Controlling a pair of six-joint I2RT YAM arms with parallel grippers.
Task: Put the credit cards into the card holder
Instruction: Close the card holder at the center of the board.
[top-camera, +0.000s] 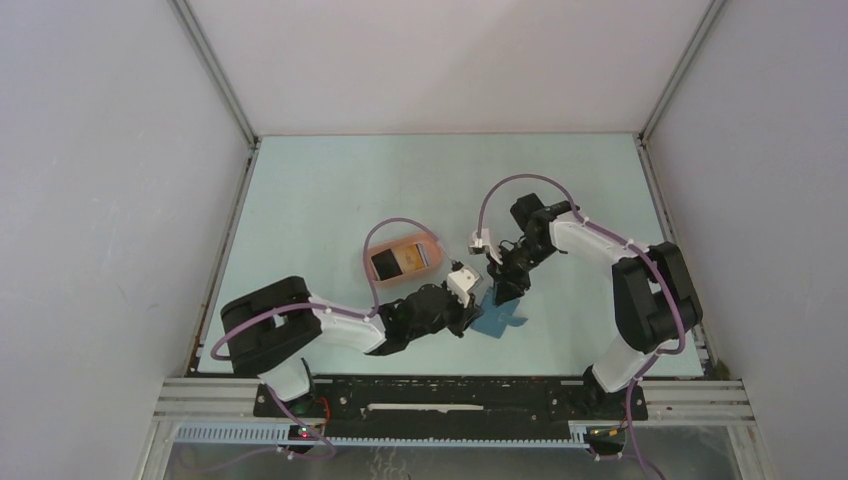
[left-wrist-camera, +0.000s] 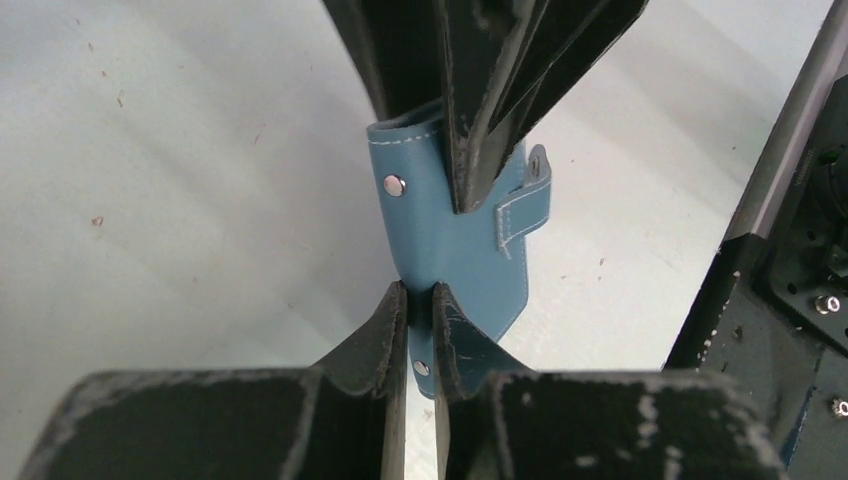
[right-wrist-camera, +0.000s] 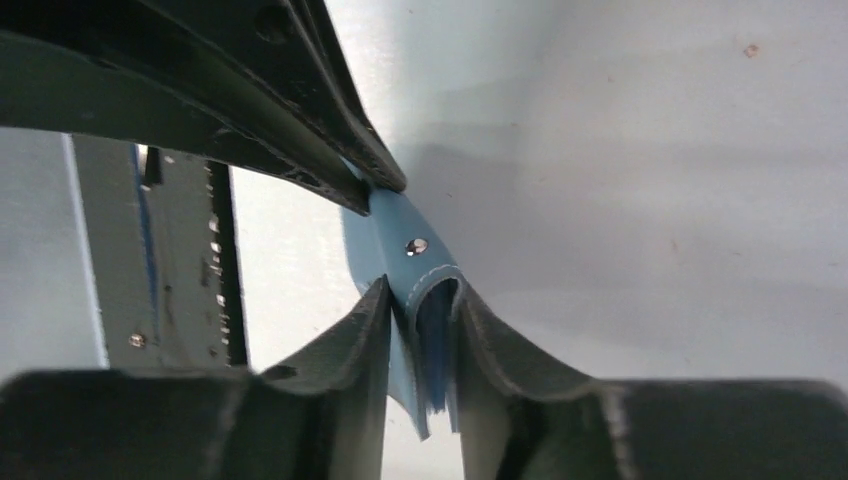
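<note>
The steel-blue card holder (top-camera: 500, 320) is held up between both grippers near the table's front middle. My left gripper (top-camera: 474, 316) is shut on the folded, riveted edge of the holder (left-wrist-camera: 455, 240), as the left wrist view (left-wrist-camera: 420, 297) shows. My right gripper (top-camera: 503, 293) is shut on its folded stitched edge (right-wrist-camera: 412, 255), with lighter blue slots showing between the jaws (right-wrist-camera: 421, 292). The credit cards lie in the pink tray (top-camera: 372, 248): a black card and a light card (top-camera: 428, 255) with a yellow-brown pattern.
The pink tray sits left of and behind the holder, under a loop of the left arm's cable. White walls enclose the table. A black rail and metal frame (top-camera: 450, 395) run along the front edge, also seen in the left wrist view (left-wrist-camera: 780, 250).
</note>
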